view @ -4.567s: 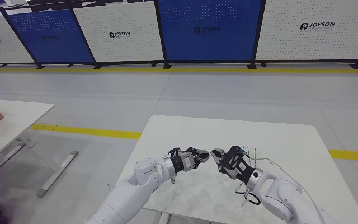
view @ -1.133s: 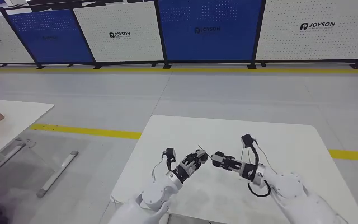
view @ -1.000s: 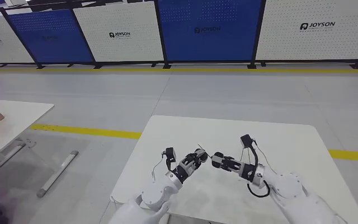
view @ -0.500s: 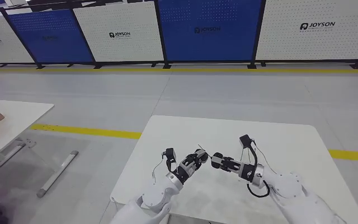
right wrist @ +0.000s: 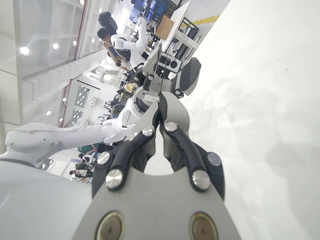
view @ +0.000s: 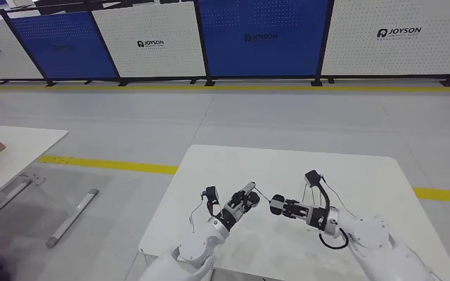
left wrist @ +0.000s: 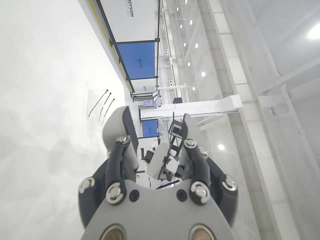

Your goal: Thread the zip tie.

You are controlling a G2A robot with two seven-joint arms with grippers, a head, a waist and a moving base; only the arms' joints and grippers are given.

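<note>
1. Standing on a pale grey floor, the white table (view: 337,168) carries both arms over its near half, on the side closest to the robot.
2. The left gripper (view: 251,194) hangs above the table's near half, tilted, with its tips toward the table's middle. Its two fingers are partly open and nothing sits between the pads; the left wrist view (left wrist: 156,119) shows the gap plainly. In the right wrist view it appears farther off (right wrist: 172,67), its released fingers facing the other arm.
3. The right gripper (view: 274,206) hangs above the same near half of the table, a little further toward the table's right edge, tip to tip with the left one and just apart from it. Its fingers are clenched together on the zip tie (right wrist: 161,83), as the right wrist view (right wrist: 160,98) shows.
4. The zip tie (view: 262,196) is a thin dark strand held off the table's surface. It sticks out from the right gripper's closed tips toward the open left fingers; whether it touches them I cannot tell.
5. Three spare ties (left wrist: 101,102) lie flat on the table, side by side and nearly parallel, beyond the left gripper's fingertips.
</note>
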